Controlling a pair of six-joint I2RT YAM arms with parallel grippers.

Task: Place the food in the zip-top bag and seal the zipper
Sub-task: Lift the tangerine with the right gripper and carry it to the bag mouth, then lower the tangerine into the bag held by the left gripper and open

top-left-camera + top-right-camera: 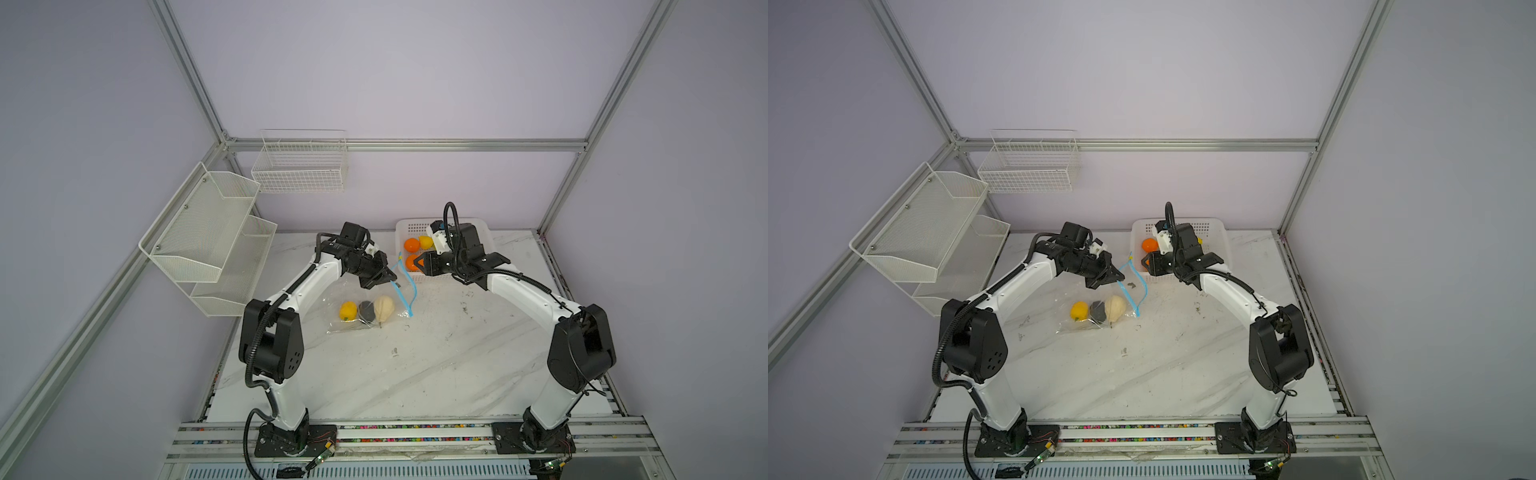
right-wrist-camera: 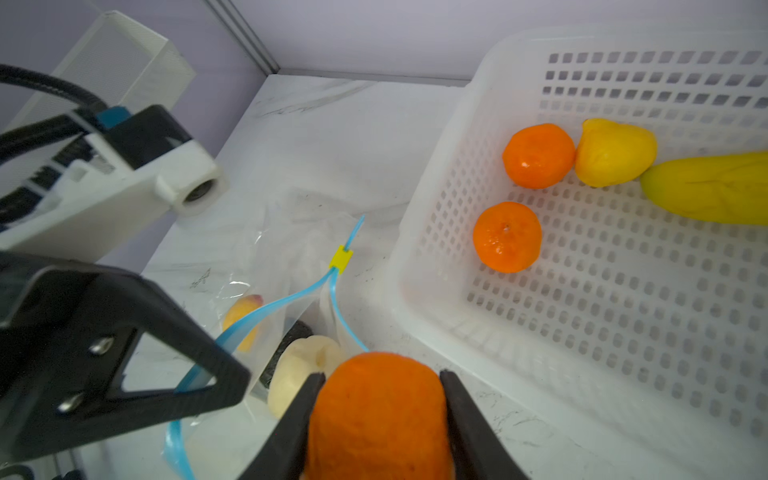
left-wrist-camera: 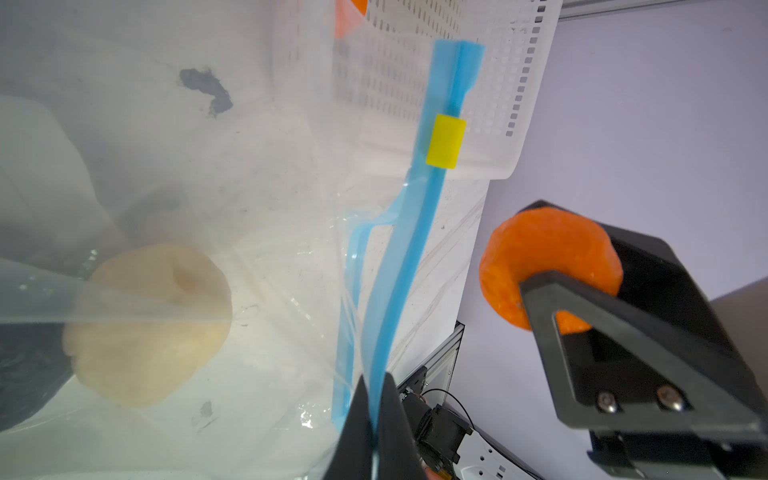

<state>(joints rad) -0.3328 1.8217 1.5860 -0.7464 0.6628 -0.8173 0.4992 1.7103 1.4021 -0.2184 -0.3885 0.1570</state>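
The zip-top bag (image 1: 353, 291) lies on the table and holds a yellow fruit (image 1: 348, 310), a dark lump (image 1: 366, 311) and a cream bulb (image 1: 383, 307). My left gripper (image 3: 376, 415) is shut on the upper lip of the blue zipper (image 3: 415, 249), lifting it so the mouth gapes. The yellow tab (image 3: 446, 142) sits at the strip's far end. My right gripper (image 2: 382, 375) is shut on a tangerine (image 2: 378, 415), just outside the mouth. In the white basket (image 2: 415, 232) lie two tangerines (image 2: 539, 156) (image 2: 507, 237), a yellow fruit (image 2: 615, 151) and a long yellow piece (image 2: 706, 187).
The white perforated basket (image 1: 486, 237) stands at the back of the marble table (image 1: 395, 374), right beside the bag's mouth. A mesh shelf (image 1: 208, 237) and a wire basket (image 1: 299, 166) hang on the left and back walls.
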